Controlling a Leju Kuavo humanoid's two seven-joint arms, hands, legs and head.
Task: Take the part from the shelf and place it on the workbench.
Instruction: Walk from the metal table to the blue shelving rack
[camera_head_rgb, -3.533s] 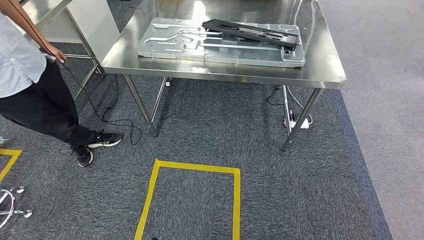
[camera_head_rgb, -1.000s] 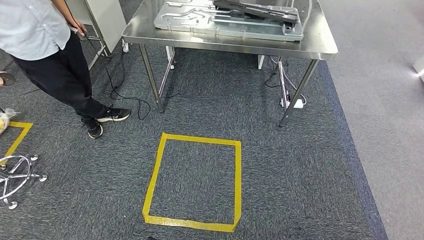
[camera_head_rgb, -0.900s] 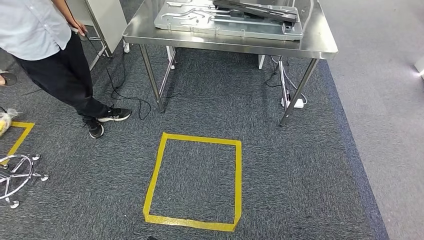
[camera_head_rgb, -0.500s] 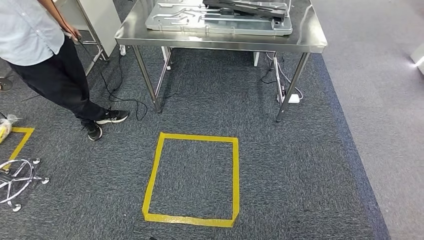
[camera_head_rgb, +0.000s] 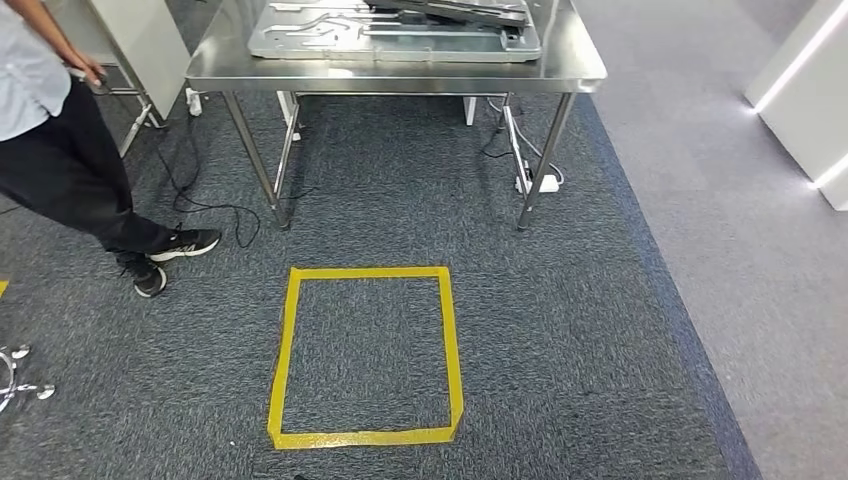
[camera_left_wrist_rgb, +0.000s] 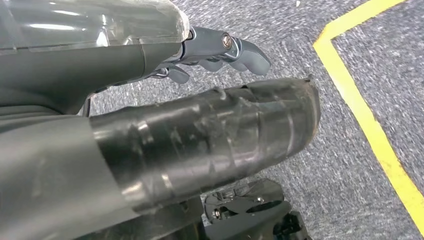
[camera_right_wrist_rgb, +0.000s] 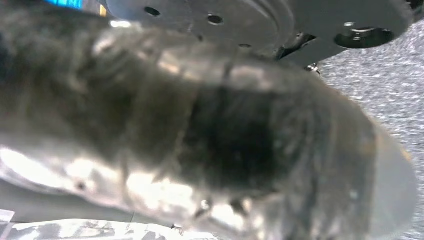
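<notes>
A long black part (camera_head_rgb: 450, 10) lies on a silver stamped panel (camera_head_rgb: 300, 40) on top of the steel workbench (camera_head_rgb: 400, 76), far ahead in the head view. My left hand (camera_left_wrist_rgb: 200, 100) hangs over the carpet in the left wrist view, its taped thumb apart from the dark fingers (camera_left_wrist_rgb: 240, 50), and it holds nothing. My right hand (camera_right_wrist_rgb: 225, 125) is a close blur in the right wrist view, so how its fingers lie cannot be made out.
A yellow tape square (camera_head_rgb: 285, 350) marks the carpet in front of me. A person (camera_head_rgb: 50, 150) stands at the left beside a white cabinet (camera_head_rgb: 130, 30). Cables and a power strip (camera_head_rgb: 522, 185) lie under the bench. A chair base (camera_head_rgb: 10, 375) is at far left, and white furniture (camera_head_rgb: 800, 80) stands at right.
The whole picture has shifted: the camera has moved back from the bench and turned right, so bench and person sit further up and left. The parts on the bench have not moved.
</notes>
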